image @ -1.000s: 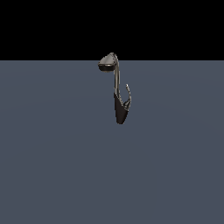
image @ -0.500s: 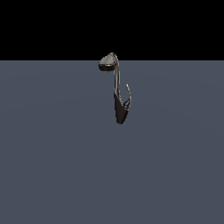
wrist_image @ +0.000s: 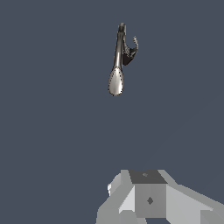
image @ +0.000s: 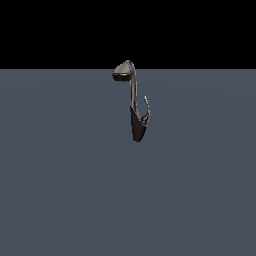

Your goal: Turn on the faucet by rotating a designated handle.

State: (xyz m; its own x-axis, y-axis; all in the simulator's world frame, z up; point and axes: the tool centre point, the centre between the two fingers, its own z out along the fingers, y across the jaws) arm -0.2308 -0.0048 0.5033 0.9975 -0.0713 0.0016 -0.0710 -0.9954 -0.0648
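Faucet first: one small dark grey-brown metal faucet [image: 136, 112] stands alone on one flat blue-grey floor [image: 60, 190], near the middle of the exterior view; it has one pointed dark base, one tall thin bent neck and one flat oval spout head that leans toward the exterior view's left. One thin, short, curved silver-grey handle [image: 147, 108] sticks out of the base on the exterior view's right side, curling upward (it is much smaller than the neck). In the wrist view there is the same one faucet [wrist_image: 117, 65] with its one little handle [wrist_image: 134, 45] beside the neck. One white and grey robot gripper [wrist_image: 151, 199] shows in that view, well apart from the faucet and touching nothing; its fingers are not seen, so I cannot tell if it is wide or narrow.
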